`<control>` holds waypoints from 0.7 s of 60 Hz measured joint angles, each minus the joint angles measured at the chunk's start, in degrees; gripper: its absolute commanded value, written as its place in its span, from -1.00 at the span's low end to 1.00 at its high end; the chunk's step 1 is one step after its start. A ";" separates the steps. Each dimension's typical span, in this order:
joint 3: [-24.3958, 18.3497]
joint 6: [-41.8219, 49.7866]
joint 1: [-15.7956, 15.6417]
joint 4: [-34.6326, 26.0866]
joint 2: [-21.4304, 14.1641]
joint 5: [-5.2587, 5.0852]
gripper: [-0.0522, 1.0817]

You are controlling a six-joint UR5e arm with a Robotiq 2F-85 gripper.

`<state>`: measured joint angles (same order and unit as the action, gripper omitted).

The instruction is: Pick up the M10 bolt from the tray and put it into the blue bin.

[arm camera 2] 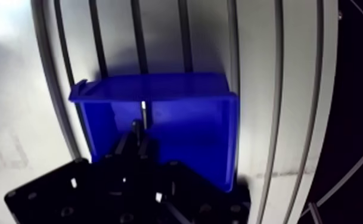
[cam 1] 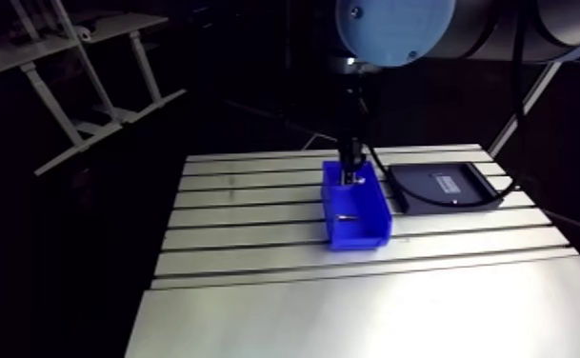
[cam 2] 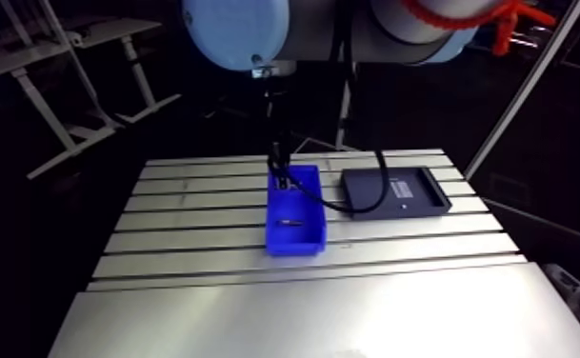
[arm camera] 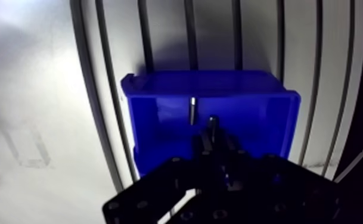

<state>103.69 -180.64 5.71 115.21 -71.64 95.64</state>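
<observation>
Gripper (arm camera: 211,126) is hanging over the blue bin (arm camera: 207,78), fingers pinched on a bolt. Another bolt is lying inside, just ahead.

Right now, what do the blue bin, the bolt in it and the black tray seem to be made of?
Blue bin: likely moulded plastic, going by its uniform saturated colour and smooth walls with a soft sheen. Bolt: probably bare metal, with a pale, glinting shaft; it is too small to say more. Black tray: dark and matte, perhaps plastic or coated metal; the look leaves it open.
</observation>
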 measured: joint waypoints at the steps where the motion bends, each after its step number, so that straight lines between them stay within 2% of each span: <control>1: 0.02 0.02 -0.01 0.11 0.11 0.00 0.89; 30: 0.63 1.28 -0.05 1.68 2.77 0.16 0.89; 42: 0.94 1.43 -0.03 2.87 3.70 1.26 0.88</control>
<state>104.64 -179.21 5.68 118.09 -67.94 96.91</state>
